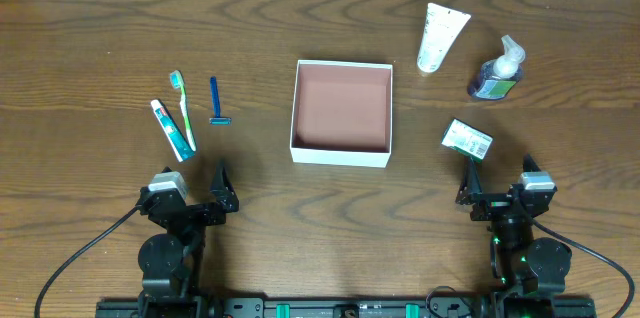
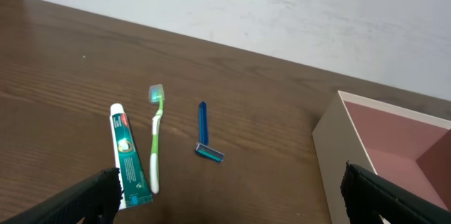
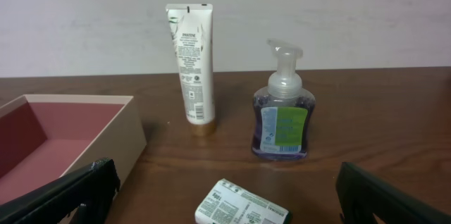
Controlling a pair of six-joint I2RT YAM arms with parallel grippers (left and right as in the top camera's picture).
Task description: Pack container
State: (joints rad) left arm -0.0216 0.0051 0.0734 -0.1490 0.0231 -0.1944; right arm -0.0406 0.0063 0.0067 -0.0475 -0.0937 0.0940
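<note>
We rest the left gripper (image 1: 192, 191) and the right gripper (image 1: 498, 190) empty, fingers spread wide, because the container (image 1: 340, 156) lies open mid-table between them, with the razor (image 1: 214, 101) and the soap bottle (image 1: 497, 70) waiting on either side.

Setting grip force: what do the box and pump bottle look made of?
Box: likely cardboard, matte white outside, dull pink inside, thin flat walls. Pump bottle: seemingly clear glossy plastic, purple liquid showing through, whitish pump.

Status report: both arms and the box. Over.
Left gripper open, right gripper open, both empty. Container empty, mid-table. Nothing blocking it; razor to its left, packet to its right, both apart from it.
</note>
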